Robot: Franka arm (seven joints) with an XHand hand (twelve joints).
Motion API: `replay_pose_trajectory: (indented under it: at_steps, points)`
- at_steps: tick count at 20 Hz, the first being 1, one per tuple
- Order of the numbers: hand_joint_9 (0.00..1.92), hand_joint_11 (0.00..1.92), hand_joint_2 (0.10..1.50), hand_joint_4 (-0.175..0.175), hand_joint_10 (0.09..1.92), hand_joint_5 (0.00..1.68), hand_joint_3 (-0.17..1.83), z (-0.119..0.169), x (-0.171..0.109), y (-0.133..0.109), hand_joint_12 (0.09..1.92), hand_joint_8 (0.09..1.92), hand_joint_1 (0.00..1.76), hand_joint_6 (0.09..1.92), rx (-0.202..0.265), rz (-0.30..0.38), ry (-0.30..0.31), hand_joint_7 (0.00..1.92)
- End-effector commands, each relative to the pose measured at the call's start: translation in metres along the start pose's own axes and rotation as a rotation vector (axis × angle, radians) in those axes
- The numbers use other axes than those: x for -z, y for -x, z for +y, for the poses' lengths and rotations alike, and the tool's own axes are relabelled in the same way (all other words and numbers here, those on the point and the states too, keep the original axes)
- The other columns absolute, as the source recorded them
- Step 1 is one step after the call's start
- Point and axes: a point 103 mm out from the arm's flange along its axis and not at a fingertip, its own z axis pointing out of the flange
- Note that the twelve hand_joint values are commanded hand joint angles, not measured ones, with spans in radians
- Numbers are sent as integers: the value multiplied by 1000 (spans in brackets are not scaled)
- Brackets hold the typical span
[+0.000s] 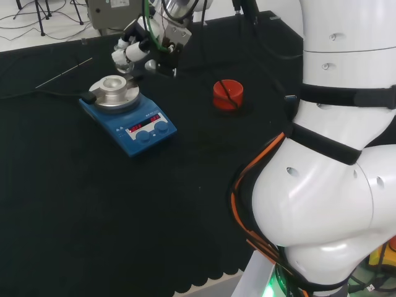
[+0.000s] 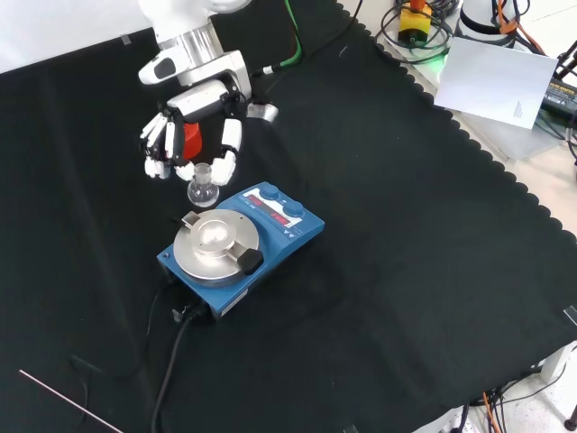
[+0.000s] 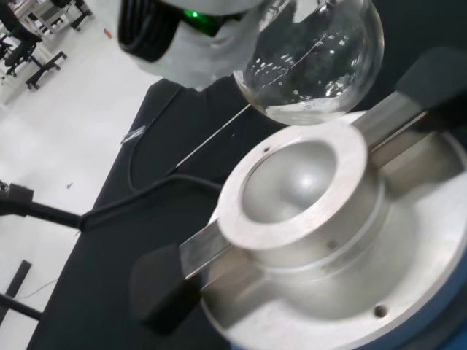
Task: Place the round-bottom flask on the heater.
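In the front view, the flask [image 2: 202, 187] hangs just behind the heater [image 2: 240, 247].

Flask [image 3: 310, 62] neck runs off the wrist view's edge; in the front view the hand [image 2: 194, 135] covers most of the red stand [image 2: 190, 140], heater [image 1: 127, 114] display digits unreadable.

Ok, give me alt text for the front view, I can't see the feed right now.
The hand holds a clear round-bottom flask by its neck, fingers curled round it, just beyond the blue heater and not yet in its metal bowl. A red stand shows behind the hand on the black cloth.
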Motion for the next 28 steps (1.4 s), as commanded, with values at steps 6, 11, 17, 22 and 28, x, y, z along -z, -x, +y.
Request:
replay_pose_trajectory:
  at_steps: [6, 11, 17, 22, 28]
  points:
    - [719, 308, 722, 175, 535, 1204, 589, 5, -30, -20, 1322, 554, 1102, 763, 29, 15, -35, 549]
    - [719, 306, 721, 175, 535, 1205, 589, 11, -37, -22, 1323, 554, 1102, 761, 28, 24, -34, 549]
    - [720, 305, 721, 175, 535, 1206, 588, 15, -46, -16, 1324, 556, 1102, 759, 24, 14, -43, 553]
    - [720, 305, 721, 175, 535, 1207, 587, 15, -49, -13, 1324, 556, 1103, 758, 14, 6, -47, 556]
    - [721, 304, 722, 175, 535, 1207, 587, 14, -54, -6, 1325, 557, 1103, 757, 3, 0, -59, 557]
